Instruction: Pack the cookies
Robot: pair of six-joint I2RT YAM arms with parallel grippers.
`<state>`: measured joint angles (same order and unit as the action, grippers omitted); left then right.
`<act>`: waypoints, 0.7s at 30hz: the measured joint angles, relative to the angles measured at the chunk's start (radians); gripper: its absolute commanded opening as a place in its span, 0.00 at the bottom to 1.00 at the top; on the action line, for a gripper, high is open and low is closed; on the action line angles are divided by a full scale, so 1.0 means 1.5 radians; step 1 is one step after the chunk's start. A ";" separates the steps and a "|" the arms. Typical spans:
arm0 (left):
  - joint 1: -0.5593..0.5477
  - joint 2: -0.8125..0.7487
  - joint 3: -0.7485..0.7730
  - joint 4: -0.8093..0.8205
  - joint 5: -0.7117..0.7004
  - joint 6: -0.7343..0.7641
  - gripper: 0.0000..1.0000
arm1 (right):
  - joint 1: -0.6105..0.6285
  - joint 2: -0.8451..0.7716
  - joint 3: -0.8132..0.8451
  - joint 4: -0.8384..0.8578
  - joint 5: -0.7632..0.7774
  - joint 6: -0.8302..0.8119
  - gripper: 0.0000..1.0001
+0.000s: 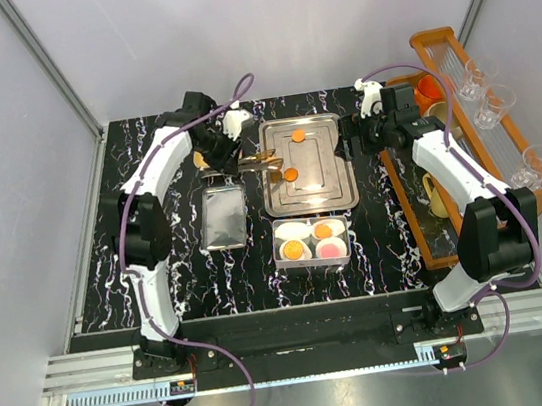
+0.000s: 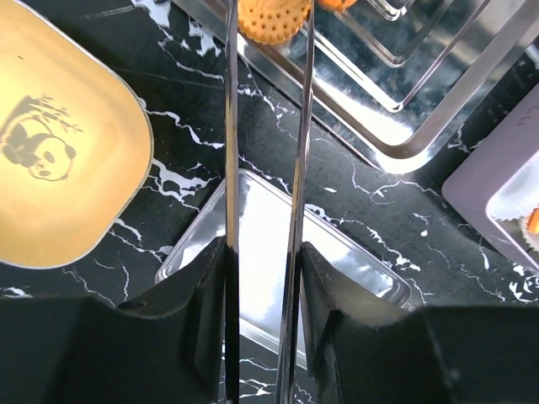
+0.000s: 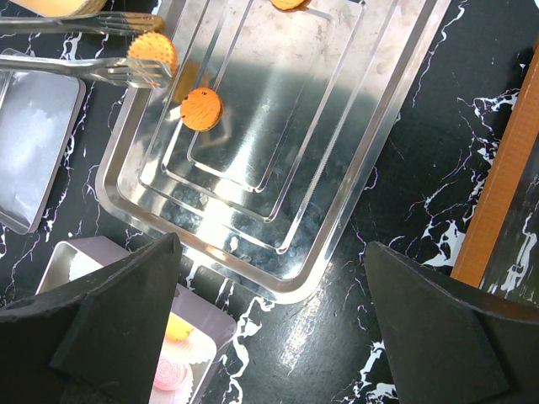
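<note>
My left gripper [image 1: 234, 155] [image 2: 263, 252] is shut on metal tongs [image 2: 230, 126], which reach over the left edge of the steel tray [image 1: 339, 168] [image 3: 370, 143]. A golden cookie [image 2: 269, 18] [image 3: 152, 50] sits between the tong tips. Two orange cookies lie on the tray [image 1: 298, 136] [image 1: 290, 174] [image 3: 201, 108]. The white box [image 1: 279, 242] in front of the tray holds paper cups with two orange cookies [image 1: 327, 228] [image 1: 293, 250] and a pink one [image 1: 330, 248] [image 3: 173, 374]. My right gripper [image 1: 353, 136] [image 3: 271, 246] is open and empty at the tray's right side.
A flat metal lid [image 1: 223, 217] [image 2: 261, 278] lies left of the tray. A yellow panda dish [image 1: 201, 159] [image 2: 50, 151] sits beside my left gripper. A wooden tray [image 1: 424, 212] with glasses [image 1: 538, 165] and an orange cup [image 1: 427, 92] lines the right side.
</note>
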<state>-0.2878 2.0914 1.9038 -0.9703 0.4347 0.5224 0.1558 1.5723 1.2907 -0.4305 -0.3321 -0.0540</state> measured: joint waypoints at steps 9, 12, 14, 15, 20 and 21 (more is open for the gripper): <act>-0.002 -0.119 -0.046 0.000 0.021 -0.009 0.00 | 0.000 0.000 0.000 0.000 -0.001 0.000 1.00; -0.008 -0.169 -0.086 -0.005 0.028 -0.006 0.00 | 0.000 0.000 -0.001 0.000 -0.001 0.001 1.00; -0.016 -0.199 -0.112 -0.012 0.032 -0.002 0.00 | 0.000 0.001 -0.001 0.000 -0.002 0.002 1.00; -0.024 -0.217 -0.127 -0.018 0.033 0.001 0.00 | 0.000 0.001 -0.001 0.000 -0.002 0.002 1.00; -0.076 -0.286 -0.198 -0.033 0.042 0.008 0.00 | 0.000 0.007 -0.001 0.000 -0.003 0.003 1.00; -0.083 -0.293 -0.207 -0.036 0.043 0.008 0.00 | 0.000 0.008 -0.001 0.000 -0.004 0.003 1.00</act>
<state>-0.4129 1.6520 1.5932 -1.0237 0.4988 0.5343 0.1558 1.5837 1.2900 -0.4305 -0.3382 -0.0498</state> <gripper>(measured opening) 0.372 0.994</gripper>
